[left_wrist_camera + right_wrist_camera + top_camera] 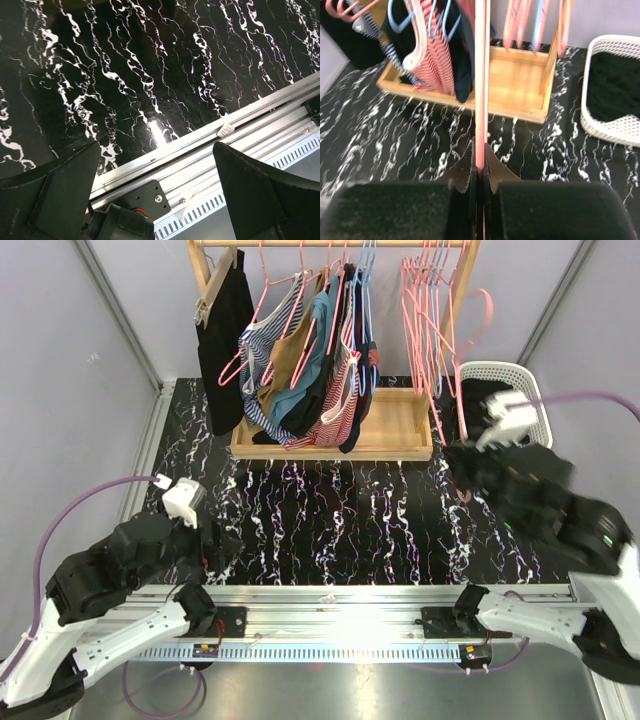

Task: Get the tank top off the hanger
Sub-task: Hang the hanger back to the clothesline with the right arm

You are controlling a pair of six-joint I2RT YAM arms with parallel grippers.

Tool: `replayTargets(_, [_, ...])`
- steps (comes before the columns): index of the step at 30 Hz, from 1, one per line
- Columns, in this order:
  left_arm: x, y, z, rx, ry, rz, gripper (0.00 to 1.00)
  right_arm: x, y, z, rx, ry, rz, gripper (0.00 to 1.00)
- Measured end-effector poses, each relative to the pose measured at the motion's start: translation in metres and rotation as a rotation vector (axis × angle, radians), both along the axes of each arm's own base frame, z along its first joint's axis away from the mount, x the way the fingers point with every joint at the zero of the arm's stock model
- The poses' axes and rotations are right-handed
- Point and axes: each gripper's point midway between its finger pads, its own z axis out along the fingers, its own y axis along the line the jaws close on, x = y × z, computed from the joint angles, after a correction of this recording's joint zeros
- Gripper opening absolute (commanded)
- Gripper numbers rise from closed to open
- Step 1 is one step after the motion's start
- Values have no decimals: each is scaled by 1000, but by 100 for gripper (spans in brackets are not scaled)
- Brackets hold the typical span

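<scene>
Tightly pressed together, the right pincer [480,170] pinches one pink hanger [480,100] by a thin bar that runs straight up between its two fingers, above the right half of the bench [350,530]. Just right of it, near the far right corner, stands one white basket [535,390] with dark cloth [615,85] inside; whether that cloth is a tank top cannot be told. At the far edge stands one wooden rack [462,300] on a tray-like base [400,430]. On the rack's left half hangs a packed bunch of clothes, too overlapped to count surely. Among them hangs one red-and-white striped tank top [432,60], and one black garment [222,350] hangs at the far left end. On the right half hangs a cluster of pink hangers [425,320], too bunched to count. The left pincer [156,147], second of the two, hovers at the near left, spread wide and holding nothing, above the bench's near edge and one aluminium rail [240,130].
</scene>
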Motion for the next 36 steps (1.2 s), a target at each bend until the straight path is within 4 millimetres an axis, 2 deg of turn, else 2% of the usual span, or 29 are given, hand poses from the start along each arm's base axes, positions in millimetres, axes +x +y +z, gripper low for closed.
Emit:
replayTargets(3, [-1,-4,-8,-5,14,-14,99,34,29,14,-38,1,-54,0])
replayTargets(6, [-2,-8,-11,-20,19,-28,99,71,53,14,-60,41,-70,0])
replayTargets(10, [-4,-10,-8,-52,7,-41,99,125,43,16,-40,86,-147,0])
replayTargets(17, [-9,-10,-4,-98,-6,-45,99,184,53,46,41,74,-93,0])
replayTargets(20, [-11,-9,-6,-107,-5,-46,99,209,48,40,54,103,-88,0])
replayTargets(22, [-12,-9,-6,-114,-4,-48,99,223,49,30,58,138,-75,0])
replayTargets(26, [-13,-10,-5,-126,-4,-52,99,244,54,-3,48,239,-52,0])
replayTargets(29, [-14,-11,-8,-129,5,-54,99,253,62,-27,38,313,-25,0])
replayTargets(30, [-14,-11,-8,-130,7,-55,99,254,64,-31,38,324,-19,7])
replayTargets(32, [-15,-12,-10,-133,13,-57,99,252,67,-35,48,340,-8,46])
replayTargets(33, [-15,-13,-10,-137,13,-58,99,248,67,-35,56,343,-3,83])
replayTargets(34, [-15,-14,-10,-141,12,-61,99,242,66,-37,60,352,-3,99])
replayTargets(36, [-15,-15,-9,-147,11,-64,99,224,60,-40,54,357,-2,100])
